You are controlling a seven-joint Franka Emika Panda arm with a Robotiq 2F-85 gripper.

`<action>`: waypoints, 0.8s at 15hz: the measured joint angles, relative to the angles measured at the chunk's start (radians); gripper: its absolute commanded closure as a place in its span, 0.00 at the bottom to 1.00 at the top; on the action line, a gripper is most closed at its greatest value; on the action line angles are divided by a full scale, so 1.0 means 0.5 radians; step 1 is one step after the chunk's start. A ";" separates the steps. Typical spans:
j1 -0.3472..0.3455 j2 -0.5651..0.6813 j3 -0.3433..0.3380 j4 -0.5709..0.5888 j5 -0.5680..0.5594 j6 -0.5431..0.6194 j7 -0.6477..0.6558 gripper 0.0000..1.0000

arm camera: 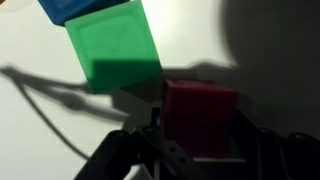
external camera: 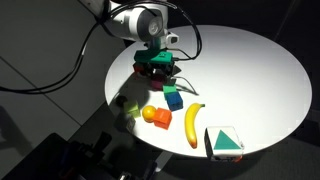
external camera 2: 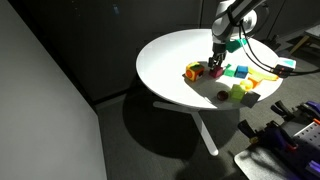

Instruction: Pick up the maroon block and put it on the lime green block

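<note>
Maroon block (arm camera: 200,118) fills the near edge of the wrist view, sitting right between the jaws, one dark jaw on each side of it. Are they pinching it or only bracketing it? I cannot tell from these pictures, but it is not off the tabletop (external camera: 250,70) yet. Just beyond it, a little to the left, stands the lime green block (arm camera: 110,48), with a blue block (arm camera: 72,8) hard against its far side.

Now the dangers. If the grip is loose or off-centre, the maroon block could twist or drop as the gripper (external camera: 158,66) rises. The target is close, so a low carry would likely clip the green block and shove it into the blue one (they look to be touching, so both would go). A landing short of centre would leave the maroon block hanging over an edge, and it could topple when the jaws let go. Heavy shadow over that patch makes the edges harder to judge, too.

The count: one maroon block, one lime green block, one blue block, one yellow and orange cube (external camera: 155,115), one banana (external camera: 193,122), and one green and white box (external camera: 225,142) at the near rim. The other small cubes are one orange, one yellow-green and one black.
</note>
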 measured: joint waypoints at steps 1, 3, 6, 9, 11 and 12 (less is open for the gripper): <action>0.000 0.006 0.001 0.005 -0.001 0.000 0.000 0.66; 0.000 0.010 0.002 0.016 -0.001 0.000 0.000 0.69; 0.000 0.010 0.006 0.021 -0.001 0.000 0.000 0.69; 0.000 0.001 0.007 0.021 -0.001 -0.007 0.000 0.69; 0.000 -0.019 0.006 0.021 -0.006 -0.030 0.001 0.69; 0.000 -0.033 0.006 0.020 -0.014 -0.047 0.002 0.69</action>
